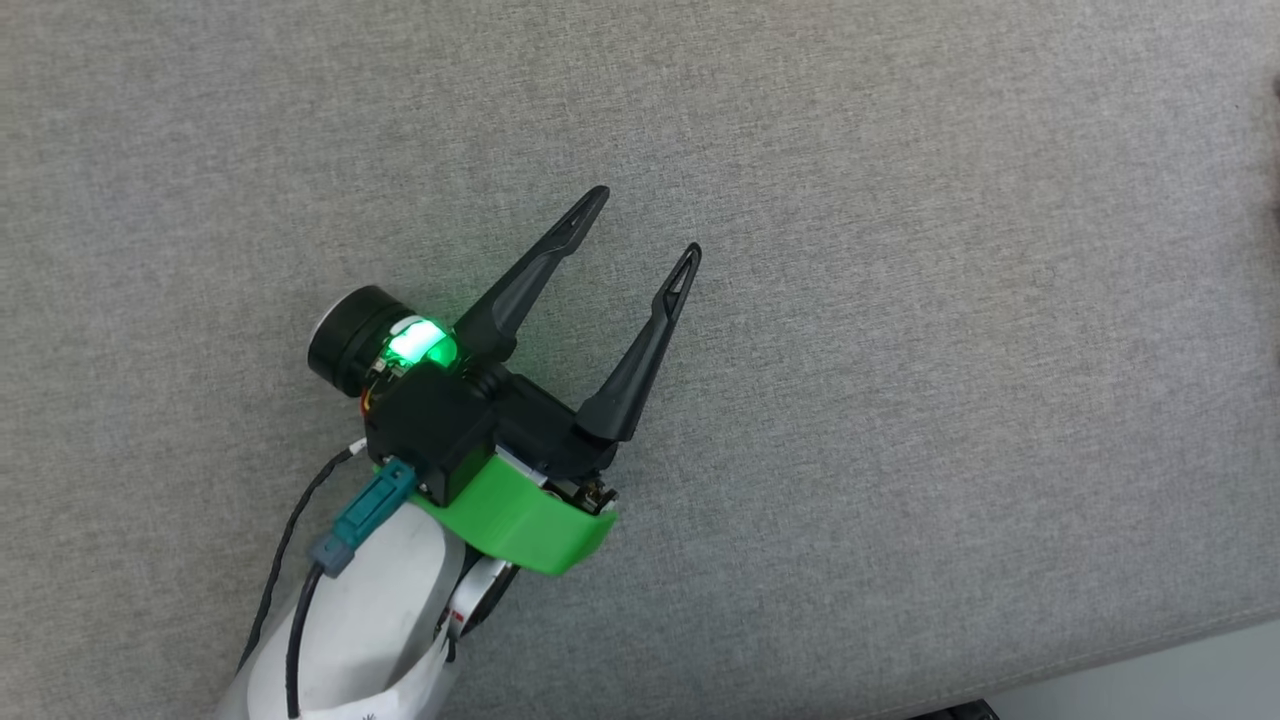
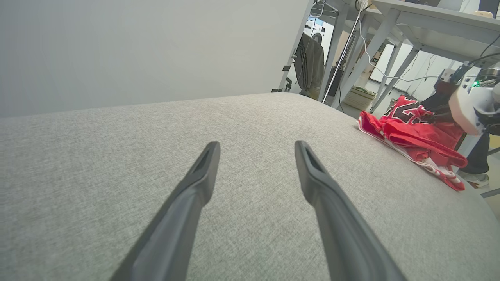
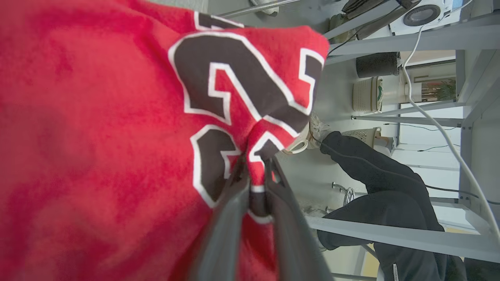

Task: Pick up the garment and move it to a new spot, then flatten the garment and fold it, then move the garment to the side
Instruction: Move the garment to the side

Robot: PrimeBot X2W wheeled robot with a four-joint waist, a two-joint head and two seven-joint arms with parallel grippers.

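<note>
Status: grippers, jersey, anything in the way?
Left gripper open over grey surface. Right gripper shut on garment fold, at surface edge. Person's leg close by.

In your right wrist view, the garment (image 3: 97, 136) runs off the left, top and bottom edges, and its folds hide part of the black number. The right gripper (image 3: 256, 162) blurs toward the bottom edge. A person's dark trouser leg (image 3: 390, 195) is cut off below. In your left wrist view, the right forearm (image 2: 468, 103) is cropped at the right edge.
</note>
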